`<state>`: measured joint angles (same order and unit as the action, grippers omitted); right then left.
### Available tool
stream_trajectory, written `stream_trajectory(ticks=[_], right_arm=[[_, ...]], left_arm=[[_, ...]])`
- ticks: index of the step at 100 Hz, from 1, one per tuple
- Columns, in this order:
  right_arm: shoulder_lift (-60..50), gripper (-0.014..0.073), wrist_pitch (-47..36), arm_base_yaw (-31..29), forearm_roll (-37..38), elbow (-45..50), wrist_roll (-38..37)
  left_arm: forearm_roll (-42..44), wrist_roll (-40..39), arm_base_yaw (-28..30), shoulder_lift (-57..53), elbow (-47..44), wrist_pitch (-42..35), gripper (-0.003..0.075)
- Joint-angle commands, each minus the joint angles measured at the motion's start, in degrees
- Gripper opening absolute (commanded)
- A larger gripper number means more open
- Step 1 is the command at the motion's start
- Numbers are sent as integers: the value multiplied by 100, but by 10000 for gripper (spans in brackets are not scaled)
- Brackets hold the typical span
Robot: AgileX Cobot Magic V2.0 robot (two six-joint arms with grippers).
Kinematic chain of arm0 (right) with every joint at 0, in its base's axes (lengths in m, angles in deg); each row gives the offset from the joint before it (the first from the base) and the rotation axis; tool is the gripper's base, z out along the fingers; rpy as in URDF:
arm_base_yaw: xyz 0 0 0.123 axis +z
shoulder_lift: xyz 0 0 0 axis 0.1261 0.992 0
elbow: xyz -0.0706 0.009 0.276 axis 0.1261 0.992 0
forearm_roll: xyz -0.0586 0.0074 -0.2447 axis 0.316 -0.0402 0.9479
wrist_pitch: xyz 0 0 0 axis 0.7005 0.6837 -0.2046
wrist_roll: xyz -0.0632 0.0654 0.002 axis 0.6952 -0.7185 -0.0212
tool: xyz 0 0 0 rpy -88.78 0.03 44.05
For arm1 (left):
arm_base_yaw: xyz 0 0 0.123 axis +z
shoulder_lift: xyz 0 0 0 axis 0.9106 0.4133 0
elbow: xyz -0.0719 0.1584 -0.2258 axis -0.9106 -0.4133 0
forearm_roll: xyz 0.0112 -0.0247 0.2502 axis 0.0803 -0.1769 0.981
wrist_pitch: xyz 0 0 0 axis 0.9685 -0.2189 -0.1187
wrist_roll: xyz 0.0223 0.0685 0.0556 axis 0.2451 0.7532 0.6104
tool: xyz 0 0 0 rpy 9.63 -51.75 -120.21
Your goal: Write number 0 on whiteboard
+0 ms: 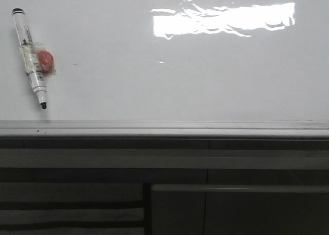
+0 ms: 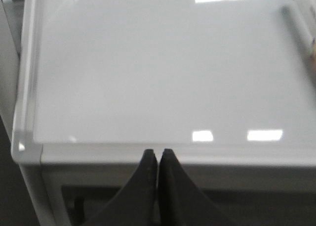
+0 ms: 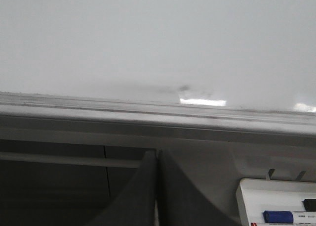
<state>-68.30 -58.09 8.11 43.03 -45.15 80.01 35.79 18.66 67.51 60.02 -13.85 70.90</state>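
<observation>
Board [image 1: 154, 80] lies flat, fills most of front view, glare patch [image 1: 223, 19] top right, grey rail [image 1: 164, 128] along near edge. No 0 drawn anywhere yet, surface blank, so task looks unstarted. Marker [image 1: 31, 57] lies far left on board, uncapped, tip toward rail, w/ red blob [image 1: 46, 60] taped to barrel, probably a grip aid so jaws can hold it steady. Left gripper [image 2: 158, 154] jaws closed, empty, parked just off near rail by board corner. Right gripper [image 3: 157, 157] also closed, empty, below rail. Left arm is nearer marker, likely does pickup.
</observation>
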Motion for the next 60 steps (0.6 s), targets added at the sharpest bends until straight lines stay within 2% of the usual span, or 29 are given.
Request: stream_trajectory(ticks=[1,9,16,29,48,52,55,60], right_arm=[[-108,-69,-297,19,102,64,28],[-108,-69,-642,19,102,64,28],[-108,-69,-814,19,387,64,28],[-108,-69,-963,19,645,64,28],[-108,-69,-2397,19,505,64,-5],[-108,-69,-2847,19,246,64,-241],[-108,-69,-3360,19,-81,64,-861],[-108,-69,-3687,19,-393,26,-1774]], left_arm=[[-57,-19,8,-161,-188,-1368,-20],[-44,-19,8,-161,-188,-1858,-20],[-44,-19,8,-161,-188,-2192,-20],[-11,-19,8,-161,-188,-2306,-20],[-39,-83,8,-161,-165,-2349,-20],[-198,-253,8,-161,-139,-2497,-20],[-292,-422,8,-161,-93,-2569,-20],[-277,-542,8,-161,29,-2490,-20]])
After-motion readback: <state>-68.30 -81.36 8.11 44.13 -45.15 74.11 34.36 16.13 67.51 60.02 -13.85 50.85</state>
